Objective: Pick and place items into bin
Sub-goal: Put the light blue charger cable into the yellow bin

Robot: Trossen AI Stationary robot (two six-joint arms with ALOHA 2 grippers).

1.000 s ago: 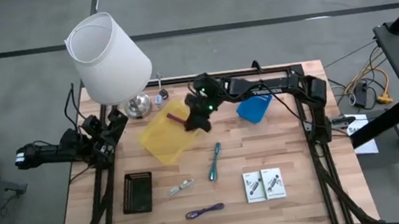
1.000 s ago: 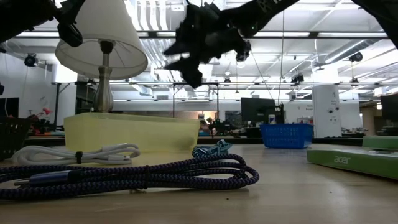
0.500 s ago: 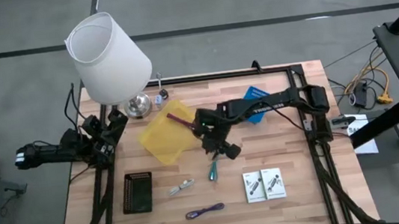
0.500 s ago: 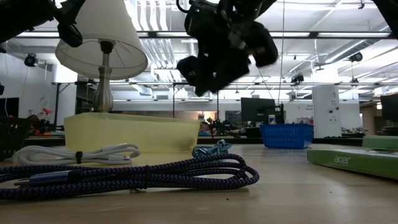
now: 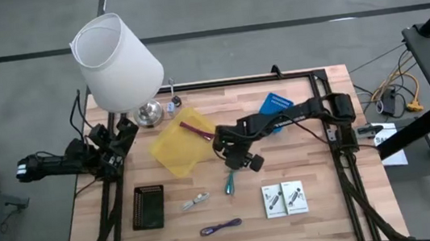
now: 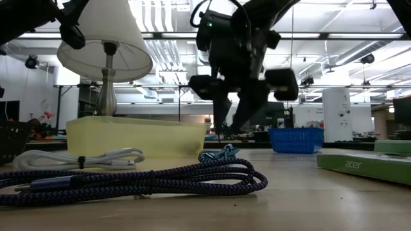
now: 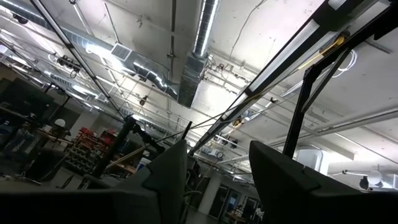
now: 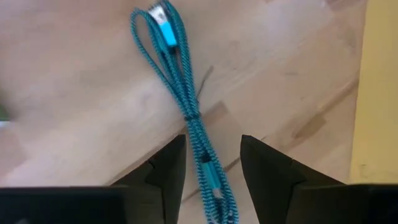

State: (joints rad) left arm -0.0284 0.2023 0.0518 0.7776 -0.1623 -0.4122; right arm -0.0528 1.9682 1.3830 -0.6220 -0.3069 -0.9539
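The teal cord point(image 5: 230, 182) lies bundled on the wooden table, near the yellow bin point(image 5: 176, 148). My right gripper point(image 5: 234, 165) hangs over it, pointing steeply down and open; in the right wrist view the cord point(image 8: 196, 127) runs up between the two fingers, gripper point(image 8: 212, 142). In the low view the fingertips point(image 6: 223, 130) stand a little above the tabletop and the cord point(image 6: 217, 154). A dark red stick point(image 5: 194, 128) lies in the bin. A white cord point(image 5: 194, 201), a purple cord point(image 5: 221, 228) and two white packets point(image 5: 283, 198) lie nearer the front. My left gripper point(image 7: 214, 168) is open, drawn back at the table's left edge.
A white lamp point(image 5: 117, 63) stands at the far left corner, its base point(image 5: 149, 112) next to the bin. A black basket point(image 5: 148, 207) sits front left and a blue basket point(image 5: 275, 111) far right of the bin. Bare wood lies to the right of the teal cord.
My right gripper has left the spot over the yellow bin, gone toward the table's near edge and down, and tipped from pointing sideways to pointing steeply down, ending over the teal cord. The dark red stick stays in the bin.
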